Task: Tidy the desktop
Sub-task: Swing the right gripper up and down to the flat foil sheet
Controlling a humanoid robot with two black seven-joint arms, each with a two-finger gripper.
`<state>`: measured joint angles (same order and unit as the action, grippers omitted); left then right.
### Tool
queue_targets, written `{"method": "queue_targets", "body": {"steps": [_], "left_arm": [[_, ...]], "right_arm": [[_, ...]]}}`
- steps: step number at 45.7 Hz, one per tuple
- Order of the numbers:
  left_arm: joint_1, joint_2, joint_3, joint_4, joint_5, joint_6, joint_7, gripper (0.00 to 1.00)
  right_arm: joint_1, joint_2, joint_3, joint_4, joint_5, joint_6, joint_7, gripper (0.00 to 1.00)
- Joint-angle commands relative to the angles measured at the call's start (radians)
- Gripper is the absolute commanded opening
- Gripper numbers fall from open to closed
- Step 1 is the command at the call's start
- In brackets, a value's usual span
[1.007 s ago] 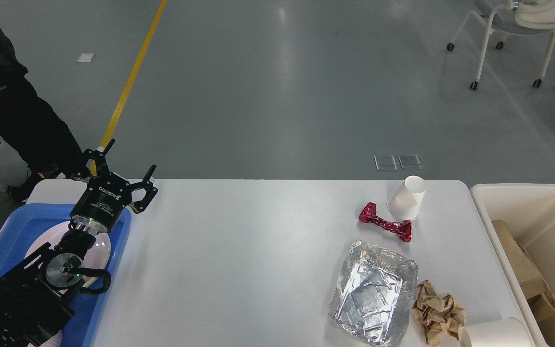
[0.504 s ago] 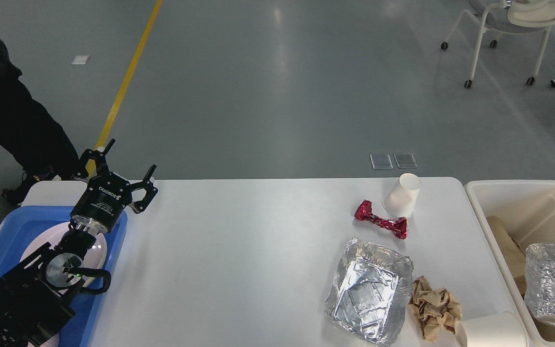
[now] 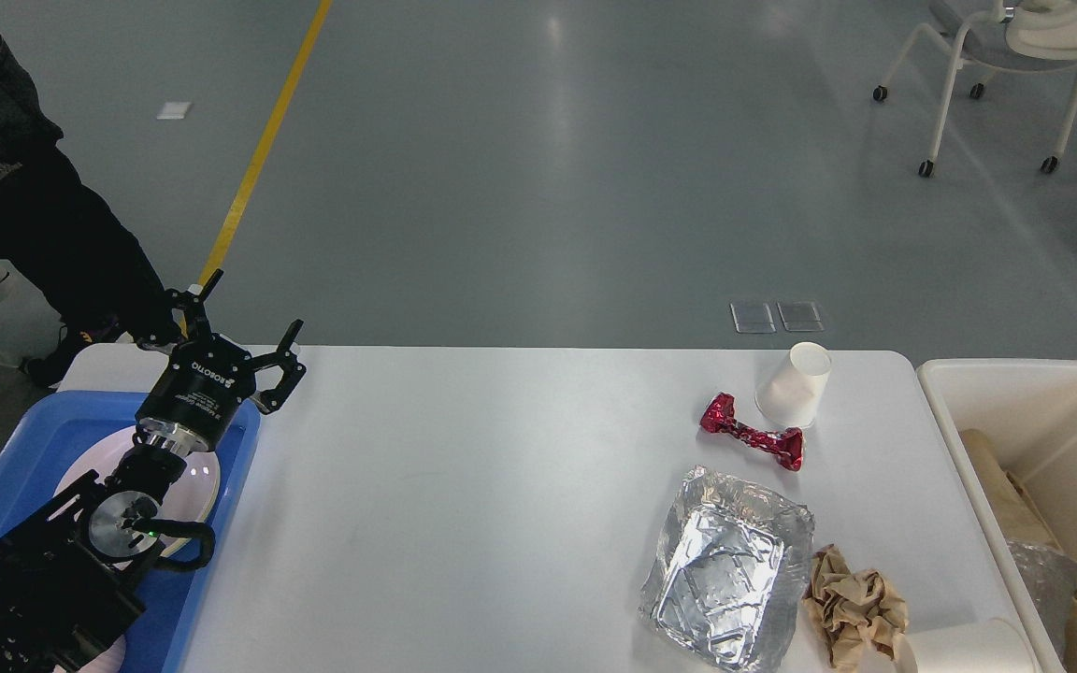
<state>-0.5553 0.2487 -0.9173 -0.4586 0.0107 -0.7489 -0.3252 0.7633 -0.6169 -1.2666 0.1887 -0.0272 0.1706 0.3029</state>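
The white desktop [image 3: 501,505] carries litter on its right side: a crumpled red foil wrapper [image 3: 752,433], an upside-down white paper cup [image 3: 793,383], a crushed foil tray [image 3: 730,568] and a wad of brown paper [image 3: 854,609]. A white paper roll [image 3: 969,647] pokes in at the bottom right corner. My left gripper [image 3: 251,308] stands open and empty above the desktop's far left corner, beside the blue tray [image 3: 24,439]. The right gripper is out of view.
A white plate [image 3: 207,481] lies in the blue tray, partly under my left arm. A cream bin [image 3: 1015,374] stands off the right edge, with brown paper [image 3: 997,477] and a foil piece [image 3: 1048,579] inside. A person in black [image 3: 24,215] stands far left.
The foil piece that showed high over the bin half a second ago now lies low inside it. The view has shifted slightly. My left arm has not moved.
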Motion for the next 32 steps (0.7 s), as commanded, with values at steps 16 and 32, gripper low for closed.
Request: {"method": "queue_targets", "body": {"steps": [16,32], "left_arm": [[0.0,0.0,0.0,0.0,0.0,0.0,0.0,1.0],[0.0,0.0,0.0,0.0,0.0,0.0,0.0,1.0]], "right_arm": [[1.735,0.029,-0.248,1.104,-0.49,0.525,0.091,1.0],[2.073,0.068,0.156,1.358,-0.49,0.789,0.085,1.0]]}}
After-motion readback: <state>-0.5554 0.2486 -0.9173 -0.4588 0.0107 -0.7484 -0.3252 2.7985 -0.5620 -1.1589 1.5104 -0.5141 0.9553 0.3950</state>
